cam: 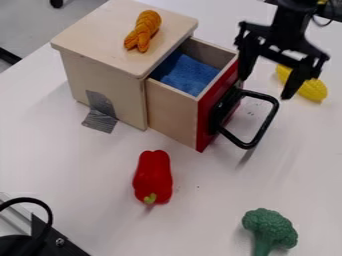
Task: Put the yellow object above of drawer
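Trouble is threatening first at the grasp: the gripper (266, 86) is hanging with its fingers spread wide and nothing between them, and the yellow object (311, 91) is lying on the desk (80, 165) at the far right, partly behind one finger. If the fingers are closing off-centre, the rounded body is likely rolling or squirting away, since nothing is bracing it there. The black handle (264, 127) is jutting from the open drawer (175, 107) towards the right, close to the gripper, so a low sideways path is risking a snag that would be shoving the drawer or its cabinet. Up on the cabinet top (100, 37), the orange twisted object (142, 31) is taking up room at the far edge; a careless release is inviting a bump, or a roll down onto the blue lining (187, 75) inside the drawer. As for looks, the yellow object is showing a bright, plump, elongated form like a corn cob, its surface appearing finely bumpy and its near end rounding off bluntly.
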### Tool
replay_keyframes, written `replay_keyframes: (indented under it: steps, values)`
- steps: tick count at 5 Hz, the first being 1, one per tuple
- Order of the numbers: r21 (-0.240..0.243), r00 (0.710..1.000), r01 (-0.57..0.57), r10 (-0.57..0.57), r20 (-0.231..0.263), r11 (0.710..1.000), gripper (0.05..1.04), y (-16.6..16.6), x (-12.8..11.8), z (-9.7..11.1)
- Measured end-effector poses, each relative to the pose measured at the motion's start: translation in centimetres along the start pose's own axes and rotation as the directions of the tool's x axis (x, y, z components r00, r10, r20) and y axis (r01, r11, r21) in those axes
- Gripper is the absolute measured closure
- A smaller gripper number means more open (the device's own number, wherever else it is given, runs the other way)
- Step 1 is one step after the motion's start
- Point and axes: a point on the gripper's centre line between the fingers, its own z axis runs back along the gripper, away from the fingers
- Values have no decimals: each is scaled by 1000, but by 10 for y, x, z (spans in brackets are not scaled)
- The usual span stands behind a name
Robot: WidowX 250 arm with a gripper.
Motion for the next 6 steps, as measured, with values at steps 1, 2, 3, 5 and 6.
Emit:
replay_keyframes:
  steps: [1,2,3,5,6]
  values:
    - [-10,998,-63,63,25,998,84,-14,32,1]
    - [-45,993,-100,103,57,994,84,-29,63,-4]
    - [-39,976,-207,209,64,978,84,-37,85,-8]
    - [-13,900,-426,425,100,905,85,-47,122,-29]
    - [-6,861,-504,503,77,864,84,-49,125,-38]
